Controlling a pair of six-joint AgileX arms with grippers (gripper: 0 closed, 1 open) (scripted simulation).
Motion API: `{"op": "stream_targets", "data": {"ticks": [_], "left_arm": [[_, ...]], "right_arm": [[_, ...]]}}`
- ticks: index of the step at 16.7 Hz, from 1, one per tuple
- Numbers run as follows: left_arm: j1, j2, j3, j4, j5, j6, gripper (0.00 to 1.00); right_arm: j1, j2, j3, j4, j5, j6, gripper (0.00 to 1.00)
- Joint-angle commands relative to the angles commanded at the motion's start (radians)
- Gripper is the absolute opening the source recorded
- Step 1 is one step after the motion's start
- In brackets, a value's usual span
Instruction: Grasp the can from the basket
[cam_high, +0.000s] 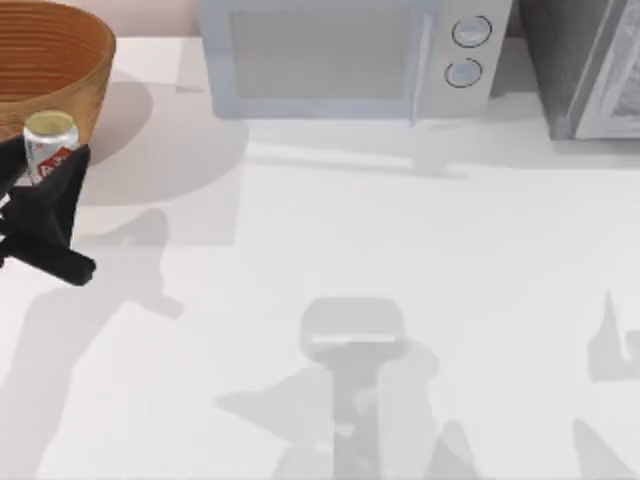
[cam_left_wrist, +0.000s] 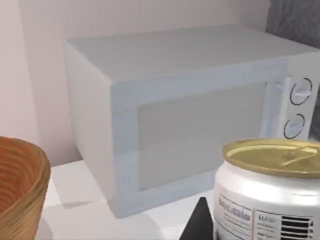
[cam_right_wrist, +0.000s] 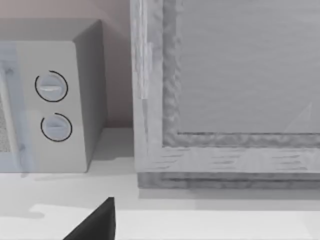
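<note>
My left gripper (cam_high: 56, 168) is shut on the can (cam_high: 48, 140) at the far left of the table. The can is white with red marks and a dull gold top, and it stands upright in the grip. It is just in front of the rim of the basket (cam_high: 60, 60), outside the bowl. The left wrist view has the can (cam_left_wrist: 270, 195) close up, with one black finger (cam_left_wrist: 200, 226) against its side and the basket's woven rim (cam_left_wrist: 22, 185) off to one side. A dark part of my right gripper (cam_right_wrist: 97, 225) edges into the right wrist view.
A white microwave (cam_high: 350, 55) with two round knobs stands at the back middle. A grey cabinet-like block (cam_high: 585, 65) stands at the back right. The white tabletop (cam_high: 400, 250) stretches across the middle and right.
</note>
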Motion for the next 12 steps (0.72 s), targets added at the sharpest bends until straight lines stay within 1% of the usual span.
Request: {"op": "stream_targets", "data": {"ticks": [8, 12], "left_arm": [[-0.07, 0.793, 0.323, 0.481, 0.473, 0.022, 0.0], [-0.099, 1.144, 0.467, 0.69, 0.691, 0.029, 0.0]], "right_arm": [[0.0, 0.0, 0.0, 0.0, 0.0, 0.0, 1.0], [0.0, 0.0, 0.0, 0.0, 0.0, 0.0, 1.0]]}}
